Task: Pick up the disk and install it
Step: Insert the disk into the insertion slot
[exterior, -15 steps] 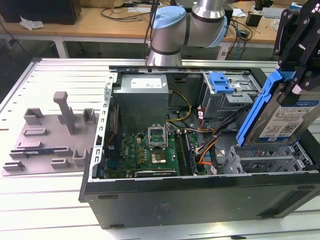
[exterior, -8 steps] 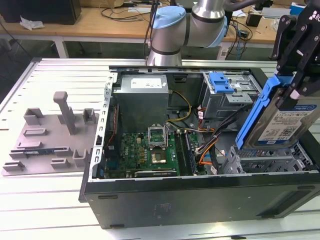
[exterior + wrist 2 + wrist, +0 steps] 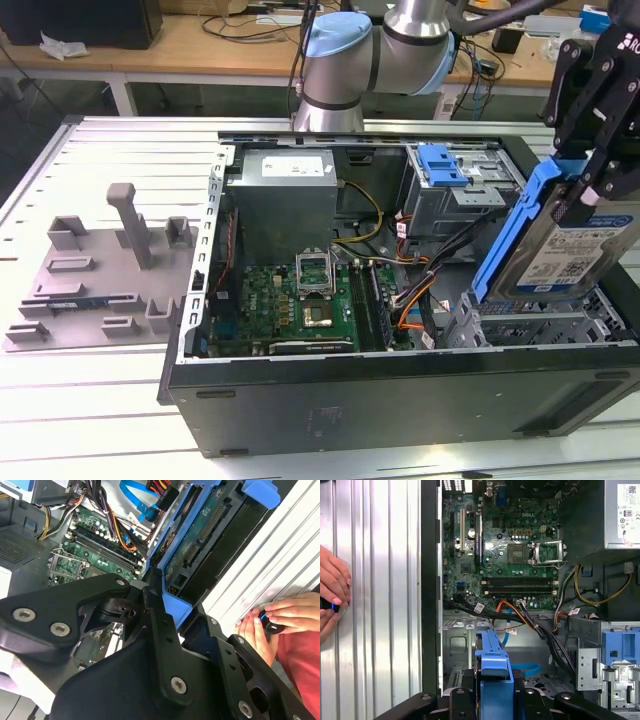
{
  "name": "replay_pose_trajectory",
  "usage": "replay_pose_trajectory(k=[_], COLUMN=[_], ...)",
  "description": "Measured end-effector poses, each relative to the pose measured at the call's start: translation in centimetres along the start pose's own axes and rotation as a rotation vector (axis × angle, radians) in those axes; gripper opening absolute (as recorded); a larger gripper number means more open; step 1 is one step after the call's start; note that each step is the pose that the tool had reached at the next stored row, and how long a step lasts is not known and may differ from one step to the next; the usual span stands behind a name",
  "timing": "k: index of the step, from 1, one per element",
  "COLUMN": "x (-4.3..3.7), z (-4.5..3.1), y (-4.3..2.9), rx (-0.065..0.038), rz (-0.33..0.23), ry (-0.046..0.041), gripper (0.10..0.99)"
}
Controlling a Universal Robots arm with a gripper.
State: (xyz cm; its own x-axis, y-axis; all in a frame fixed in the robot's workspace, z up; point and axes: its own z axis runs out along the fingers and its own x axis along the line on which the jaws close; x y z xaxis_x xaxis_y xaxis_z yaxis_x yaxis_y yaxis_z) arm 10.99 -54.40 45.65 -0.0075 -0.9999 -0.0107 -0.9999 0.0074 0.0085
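My gripper [image 3: 592,190] is pinching the disk [image 3: 585,255] by its blue bracket, on edge above the drive cage [image 3: 545,325], exterior view's right. Carry step, not seated. Judgement: the bracket needs squaring to the cage.

A ribbed silver table [image 3: 110,150] carries 2 things: an open black computer case [image 3: 400,395] across its middle and the exterior view's right, and a grey plastic fixture [image 3: 100,270] just beside it on the exterior view's left. A person's hands [image 3: 332,595] lie on the ribs near the case.
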Motion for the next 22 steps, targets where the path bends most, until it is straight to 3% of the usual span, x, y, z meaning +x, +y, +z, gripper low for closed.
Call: replay_pose_trajectory(k=[10,15,22], x=[0.19,0.39,0.53], z=[1.16,2.79,4.33], y=[0.08,0.08,0.07], rx=[0.0,0.0,0.0], rz=[0.0,0.0,0.0], ry=[0.0002,0.0001,0.0001], gripper=[0.369,0.369,0.369])
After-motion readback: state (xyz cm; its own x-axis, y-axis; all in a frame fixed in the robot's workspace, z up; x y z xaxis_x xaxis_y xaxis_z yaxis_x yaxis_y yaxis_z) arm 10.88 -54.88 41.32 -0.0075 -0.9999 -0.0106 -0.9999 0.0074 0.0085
